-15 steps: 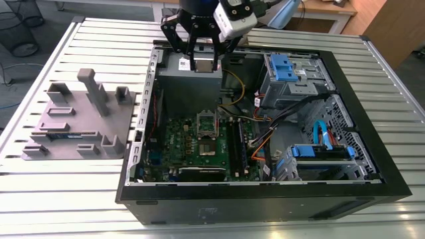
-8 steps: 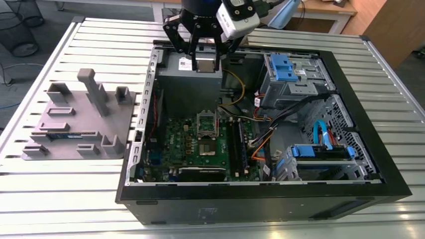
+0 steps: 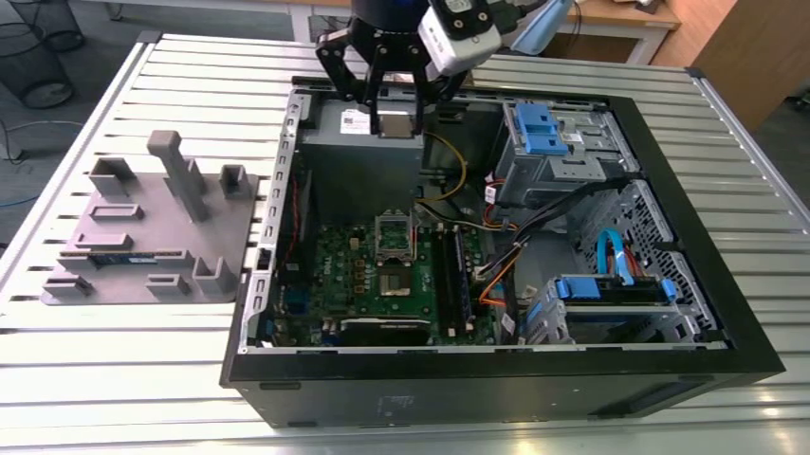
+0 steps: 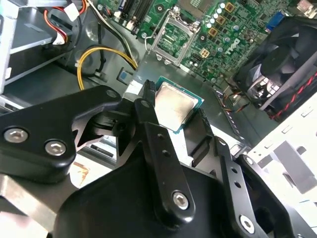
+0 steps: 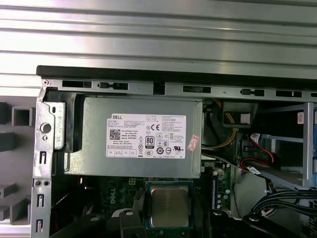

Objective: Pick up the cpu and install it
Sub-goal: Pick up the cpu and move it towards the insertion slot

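Now your gripper grips the cpu, mid-carry; socket is open, so it must go in flat & square.

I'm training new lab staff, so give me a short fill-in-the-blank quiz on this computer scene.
The gripper is shut on the ____.
It hangs over the open computer ____.
The grey tray lies on the exterior view's ____ of that.
The plastic drive bracket is ____.
Missing: cpu; case; left; blue.
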Controlling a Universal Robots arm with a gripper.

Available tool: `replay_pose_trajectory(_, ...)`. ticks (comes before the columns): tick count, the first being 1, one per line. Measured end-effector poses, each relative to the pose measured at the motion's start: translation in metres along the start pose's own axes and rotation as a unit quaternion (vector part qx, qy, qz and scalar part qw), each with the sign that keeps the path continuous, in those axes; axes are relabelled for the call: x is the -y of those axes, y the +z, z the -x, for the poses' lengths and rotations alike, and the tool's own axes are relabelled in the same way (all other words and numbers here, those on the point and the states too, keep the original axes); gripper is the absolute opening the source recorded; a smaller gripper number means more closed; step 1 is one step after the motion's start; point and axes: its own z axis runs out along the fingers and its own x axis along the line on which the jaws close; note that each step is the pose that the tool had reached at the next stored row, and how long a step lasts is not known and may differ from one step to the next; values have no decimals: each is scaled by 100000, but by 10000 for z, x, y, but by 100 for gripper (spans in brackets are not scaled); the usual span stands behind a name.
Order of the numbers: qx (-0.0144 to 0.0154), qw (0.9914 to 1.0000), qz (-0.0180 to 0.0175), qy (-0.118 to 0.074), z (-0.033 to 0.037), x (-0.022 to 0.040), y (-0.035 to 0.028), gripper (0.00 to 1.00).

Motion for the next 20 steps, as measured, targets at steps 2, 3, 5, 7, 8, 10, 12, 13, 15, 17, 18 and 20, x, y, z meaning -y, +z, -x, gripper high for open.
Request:
replay_pose_trajectory(2,-1,100000,-1,1,34,0,2,47)
replay_pose_trajectory(3,0,100000,0,-3,53,1,3,47)
replay_pose_trajectory(5,-2,100000,-2,-4,93,1,6,47)
replay_pose_trajectory(7,0,100000,0,-2,127,2,8,47)
replay_pose_trajectory(8,-1,100000,0,1,142,2,9,47)
replay_pose_trajectory(10,-1,100000,-1,-1,171,2,11,47)
replay_pose_trajectory(12,-1,100000,-1,-3,198,3,13,47)
replay_pose_trajectory(13,-2,100000,-2,-7,211,3,13,47)
replay_pose_trajectory(15,0,100000,-1,-1,291,4,18,47)
replay_pose_trajectory(17,-3,100000,-4,0,312,5,19,47)
replay_pose_trajectory(18,-3,100000,-2,-3,321,5,20,47)
replay_pose_trajectory(20,-1,100000,-1,-3,340,5,21,47)
